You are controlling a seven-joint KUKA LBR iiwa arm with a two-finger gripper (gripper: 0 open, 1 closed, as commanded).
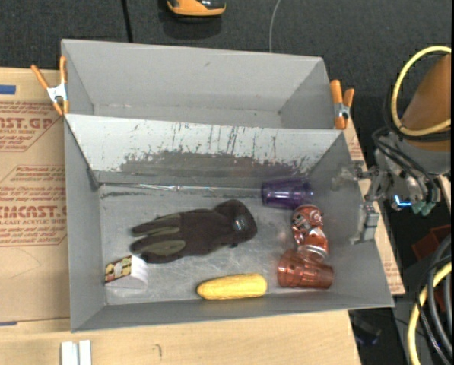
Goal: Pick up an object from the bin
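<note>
My gripper (367, 220) hangs over the bin's right wall, above the floor, with nothing seen in it. Nearest to it, just to its left, lies a crumpled red and white can (309, 230). Below the can a clear red plastic cup (304, 272) rests on its side. A purple cup (286, 194) lies on its side near the back wall, up and left of the gripper.
A black glove (196, 232) lies flat mid-bin. A yellow corn-like piece (231, 287) sits near the front wall and a small white packet (126, 271) in the front left corner. The arm and its cables stand outside the bin on the right.
</note>
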